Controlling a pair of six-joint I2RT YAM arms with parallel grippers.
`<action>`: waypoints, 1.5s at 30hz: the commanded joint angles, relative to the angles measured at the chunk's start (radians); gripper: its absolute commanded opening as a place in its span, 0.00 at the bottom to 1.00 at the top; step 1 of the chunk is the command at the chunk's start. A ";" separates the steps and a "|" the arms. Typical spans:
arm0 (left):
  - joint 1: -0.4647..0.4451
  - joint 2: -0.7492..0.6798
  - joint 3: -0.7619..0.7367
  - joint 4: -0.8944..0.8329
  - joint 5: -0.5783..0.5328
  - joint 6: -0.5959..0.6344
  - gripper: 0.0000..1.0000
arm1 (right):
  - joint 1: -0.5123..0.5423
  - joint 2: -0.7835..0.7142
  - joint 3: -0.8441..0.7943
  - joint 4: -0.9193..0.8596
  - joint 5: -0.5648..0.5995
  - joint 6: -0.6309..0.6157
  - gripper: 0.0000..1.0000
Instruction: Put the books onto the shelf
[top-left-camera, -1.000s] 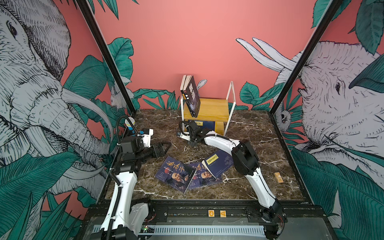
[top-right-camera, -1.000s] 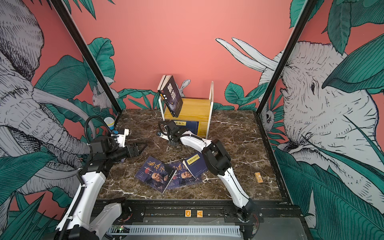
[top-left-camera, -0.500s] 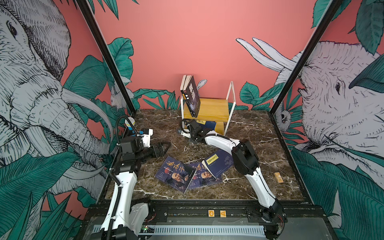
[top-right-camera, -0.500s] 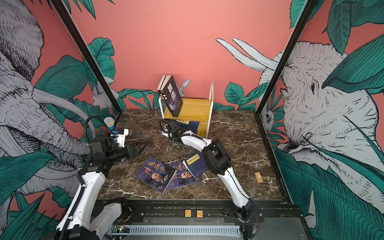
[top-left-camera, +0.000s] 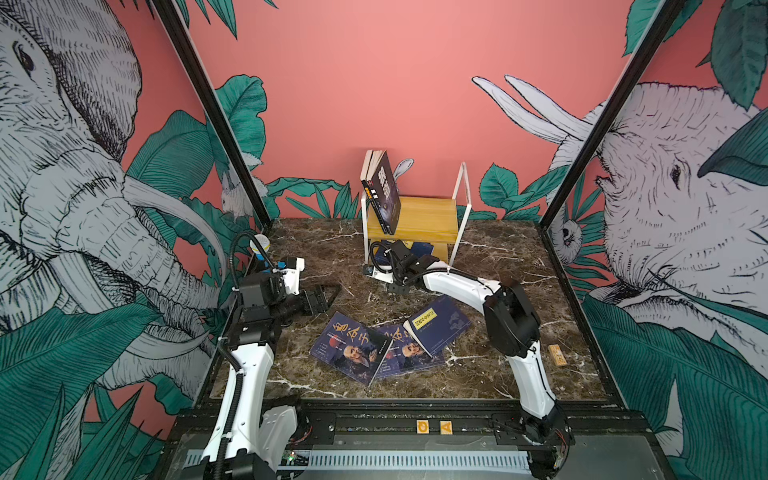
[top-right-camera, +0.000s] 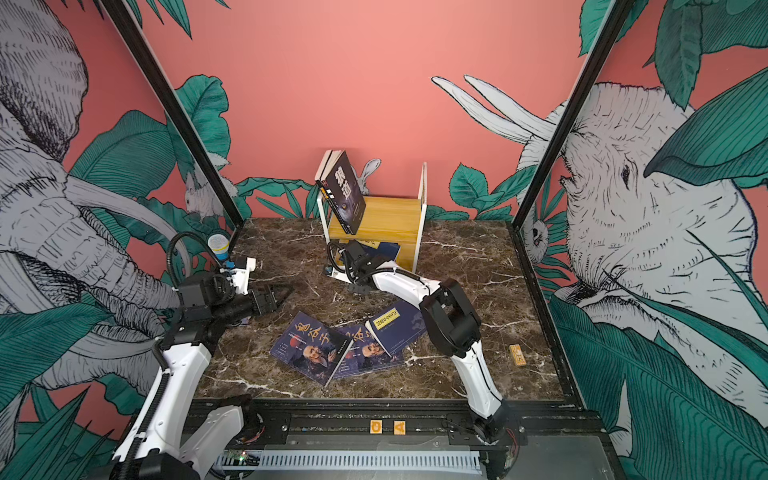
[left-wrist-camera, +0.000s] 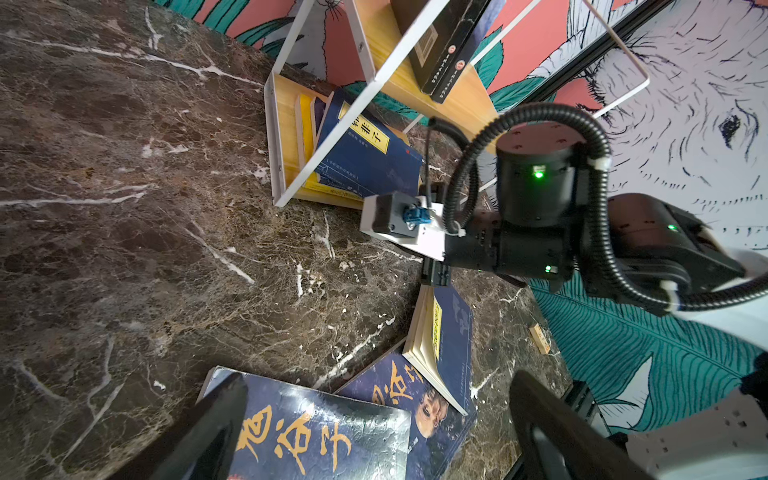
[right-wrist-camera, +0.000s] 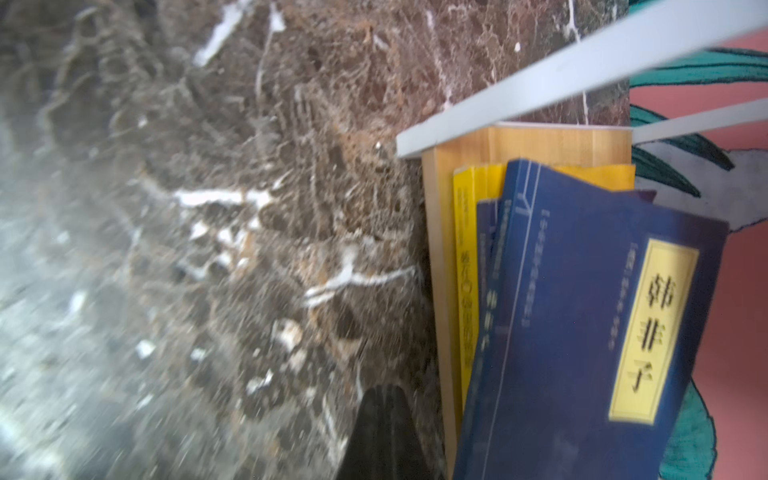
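The shelf (top-left-camera: 428, 216) (top-right-camera: 390, 218) stands at the back. A black wolf-eye book (top-left-camera: 385, 195) (top-right-camera: 348, 193) leans on its upper board. A navy yellow-label book (right-wrist-camera: 582, 316) (left-wrist-camera: 368, 158) lies on the lower board. Three navy books lie overlapped on the marble: a portrait one (top-left-camera: 353, 349) (left-wrist-camera: 316, 432), a second portrait one (top-left-camera: 405, 351) and a yellow-label one (top-left-camera: 438, 328) (left-wrist-camera: 451, 332). My right gripper (top-left-camera: 397, 286) (right-wrist-camera: 382, 432) is shut and empty, low at the shelf's front left corner. My left gripper (top-left-camera: 328, 295) (left-wrist-camera: 380, 386) hangs open above the nearest portrait book.
A yellow book (right-wrist-camera: 463, 270) lies under the navy one on the lower board. A dark book (top-left-camera: 370, 183) stands behind the black one. A small wooden block (top-left-camera: 556, 356) lies at the right. A white-and-blue canister (top-left-camera: 259, 245) sits at the back left corner.
My right wrist has shifted slightly to the right in front of the shelf's lower board and its view is motion-blurred. The left arm and the other books have not moved, but the navy book on the lower board has shifted and tilted.
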 joint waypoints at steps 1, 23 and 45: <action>0.004 -0.014 -0.005 -0.006 0.014 0.000 0.99 | -0.009 -0.043 -0.036 -0.063 0.003 0.015 0.00; 0.006 -0.012 0.011 -0.014 0.008 -0.002 0.99 | -0.076 -0.056 -0.093 0.002 0.195 -0.004 0.00; 0.005 -0.002 0.013 -0.013 0.002 0.001 0.99 | -0.103 -0.081 -0.101 0.026 0.254 -0.056 0.00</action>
